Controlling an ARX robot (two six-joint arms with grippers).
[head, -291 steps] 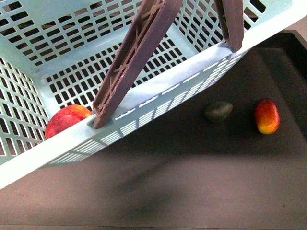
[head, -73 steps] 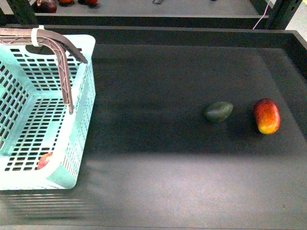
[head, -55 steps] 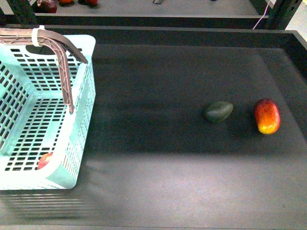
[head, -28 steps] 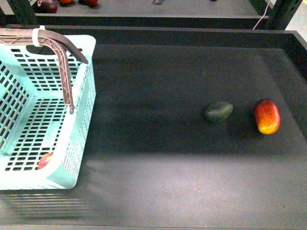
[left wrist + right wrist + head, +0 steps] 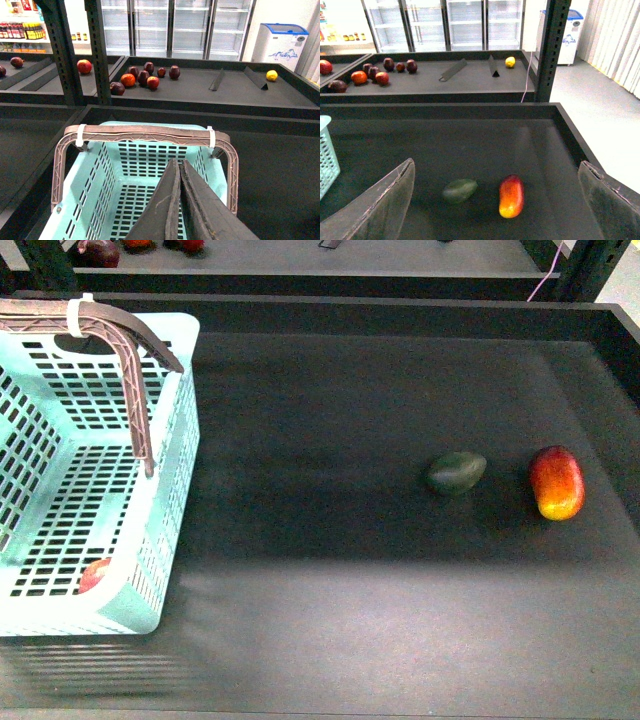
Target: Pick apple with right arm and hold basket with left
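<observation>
Nothing has shifted on the table in the last second; five seconds back the basket (image 5: pixel 90 470) was tilted close against the front camera, and now it stands at the table's left. The left gripper (image 5: pixel 179 200) hovers over it, fingers pressed together, empty. The right gripper (image 5: pixel 495 200) is spread wide above the green fruit (image 5: pixel 460 190) and red-yellow fruit (image 5: pixel 511 195). The apple (image 5: pixel 95 574) lies in the basket's near corner.

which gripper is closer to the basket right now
Left. The left gripper, jaws closed, hangs right over the basket. The right gripper, open, sits over the two loose fruits, with the basket off at its view's edge.
</observation>
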